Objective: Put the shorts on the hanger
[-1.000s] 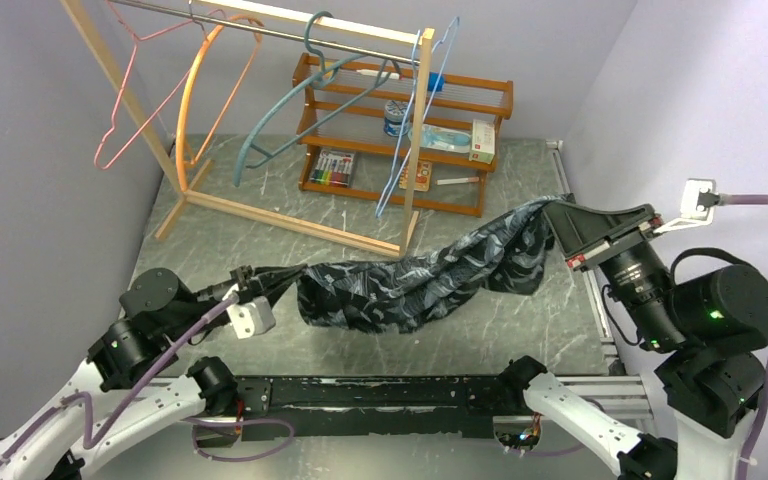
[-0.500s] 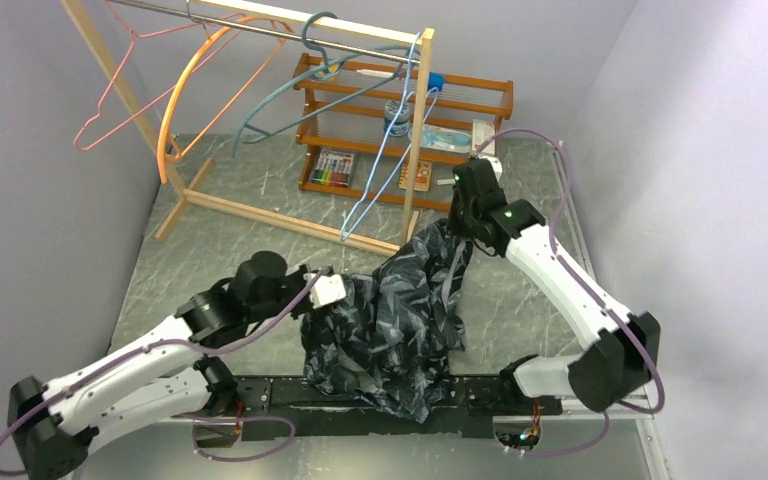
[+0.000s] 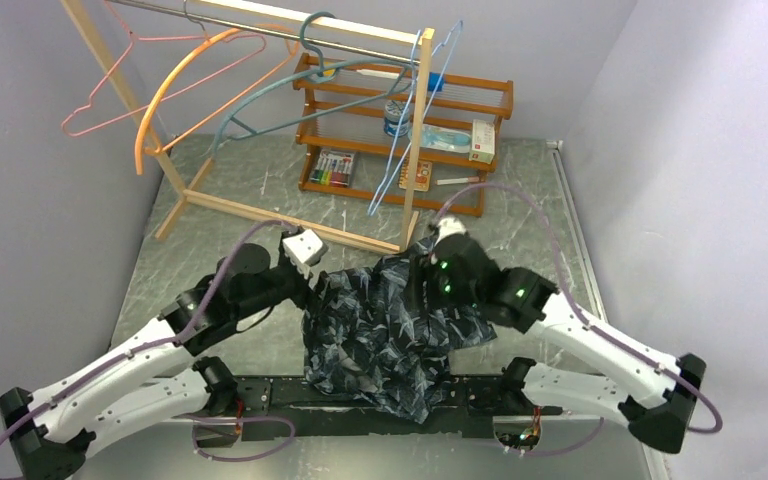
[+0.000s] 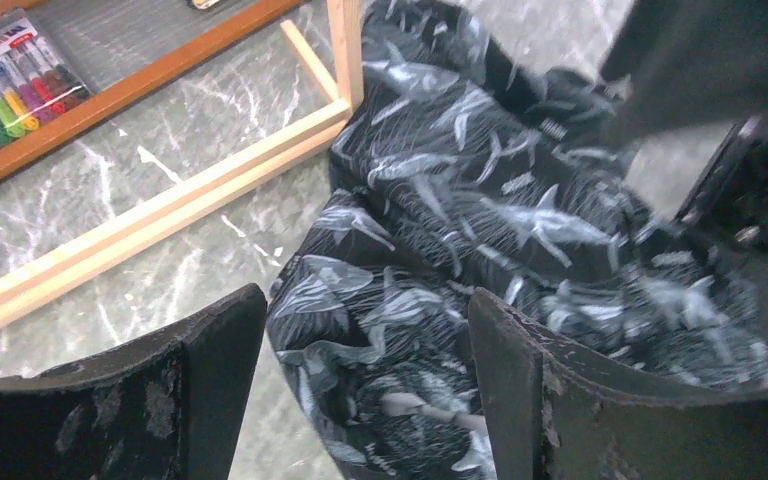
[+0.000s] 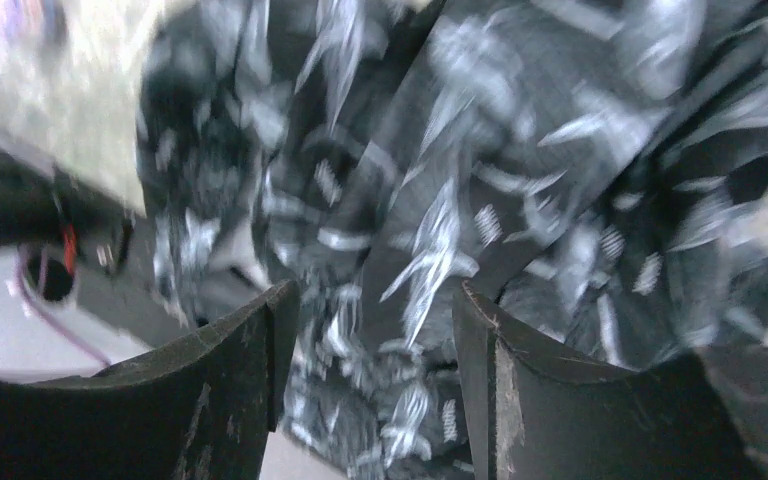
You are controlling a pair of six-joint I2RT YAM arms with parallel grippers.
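Shorts heaped at bench's near edge (hanger untouched on rail). Both arms' jaws wide, probably regrasping, though the right view is blurred.

Reaching inward with left arm and right arm, elbows low. Holding left gripper and right gripper near each other, jaws spread wide.

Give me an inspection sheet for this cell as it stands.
Surface: grey marbled table.
Job's things: shorts heaped at the near edge, draped over the base rail; hanger on the rack, bare.
Clutter: shelf with markers and boxes; orange hanger and others on the rack.
Grippers: left gripper open at the shorts; right gripper open over them.
Cables: purple cables loop off both arms.
Surroundings: lilac walls.
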